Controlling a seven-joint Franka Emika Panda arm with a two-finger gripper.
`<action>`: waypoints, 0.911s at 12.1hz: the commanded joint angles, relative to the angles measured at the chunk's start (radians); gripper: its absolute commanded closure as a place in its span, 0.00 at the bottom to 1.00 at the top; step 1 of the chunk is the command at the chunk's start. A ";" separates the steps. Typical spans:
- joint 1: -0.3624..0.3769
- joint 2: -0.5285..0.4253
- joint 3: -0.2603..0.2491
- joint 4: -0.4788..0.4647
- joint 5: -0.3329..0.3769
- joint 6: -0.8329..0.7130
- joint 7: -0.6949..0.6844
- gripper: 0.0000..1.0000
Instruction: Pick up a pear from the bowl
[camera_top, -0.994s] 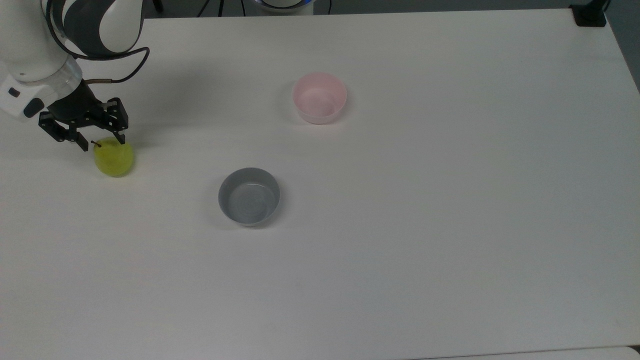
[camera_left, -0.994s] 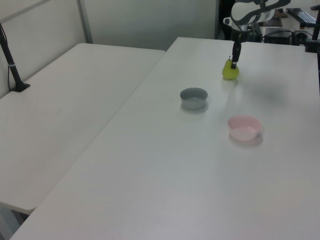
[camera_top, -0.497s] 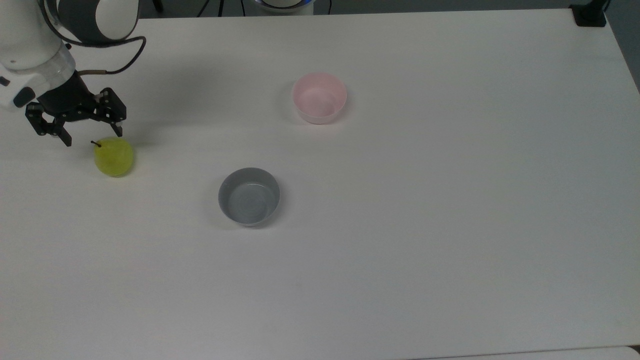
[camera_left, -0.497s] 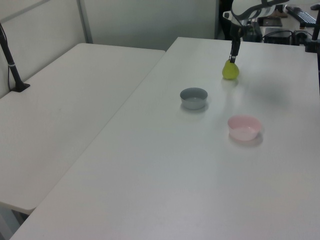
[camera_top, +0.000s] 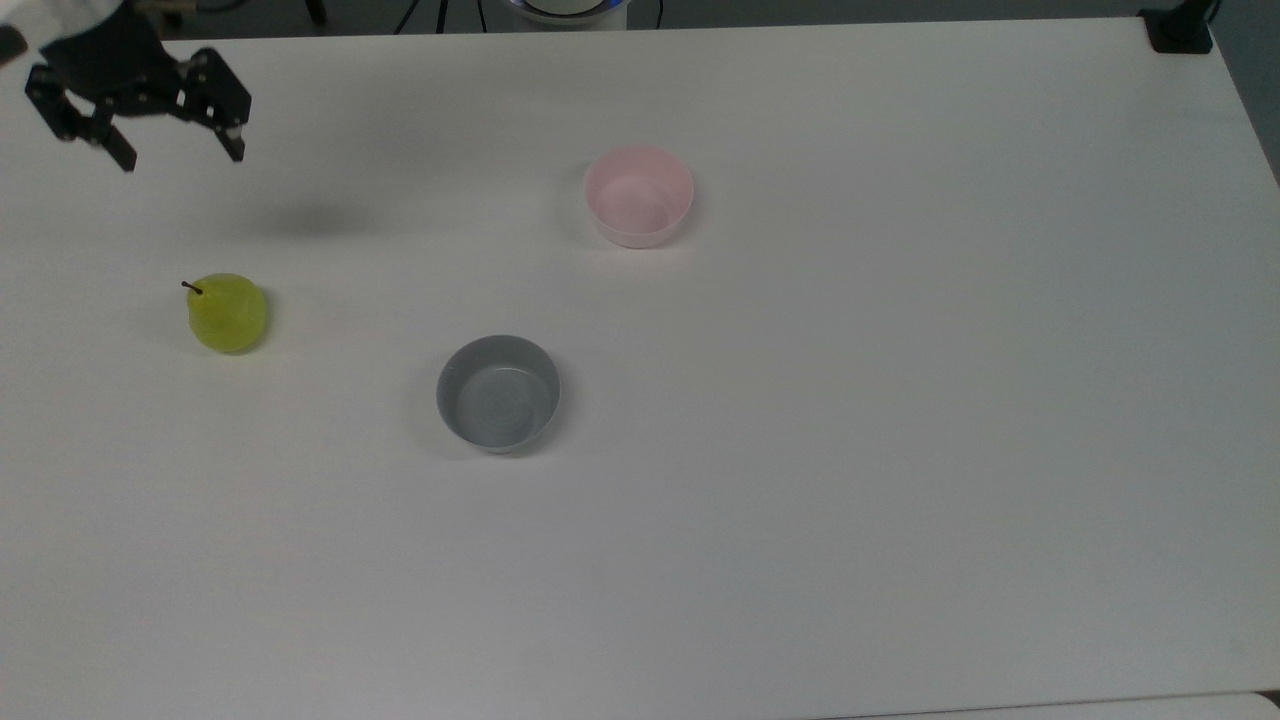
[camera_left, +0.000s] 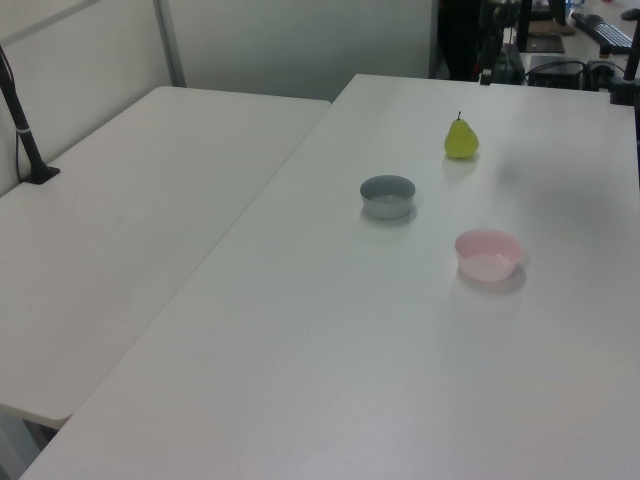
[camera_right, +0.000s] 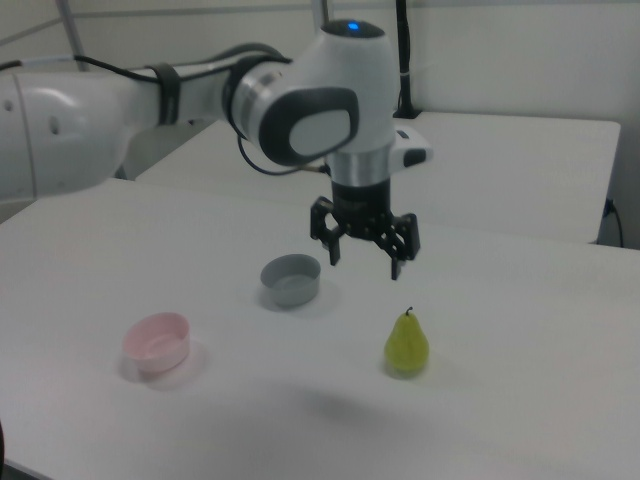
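The pear (camera_top: 227, 313) stands upright on the bare white table (camera_top: 800, 500), stem up — outside either bowl and touching nothing. In the top view it sits toward the top view's left, with its dark stem pointing to the upper left; the left view (camera_left: 461, 139) shows its narrow neck and upright stem far better, and the right view (camera_right: 407, 342) shows its full pear outline with a soft shadow at its base.

The pink bowl (camera_top: 639, 196) is well apart from the pear, toward the middle of the table, and looks empty in the top view; the right view (camera_right: 156, 341) shows it only from the side, so its inside is hard to judge there. The grey bowl (camera_top: 498, 392) lies between the two in the top view, also empty.

The gripper (camera_top: 179, 158) hangs in the air in the top view's upper left corner, fingers spread apart and holding nothing. The right view (camera_right: 365, 262) shows what the top view cannot — it is raised clear above the pear, pointing down, on the white arm (camera_right: 150, 110).
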 joint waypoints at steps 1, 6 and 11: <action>0.040 -0.122 0.001 -0.021 -0.025 -0.139 0.127 0.00; 0.186 -0.271 0.000 -0.031 -0.074 -0.279 0.416 0.00; 0.275 -0.318 0.061 -0.028 -0.079 -0.297 0.491 0.00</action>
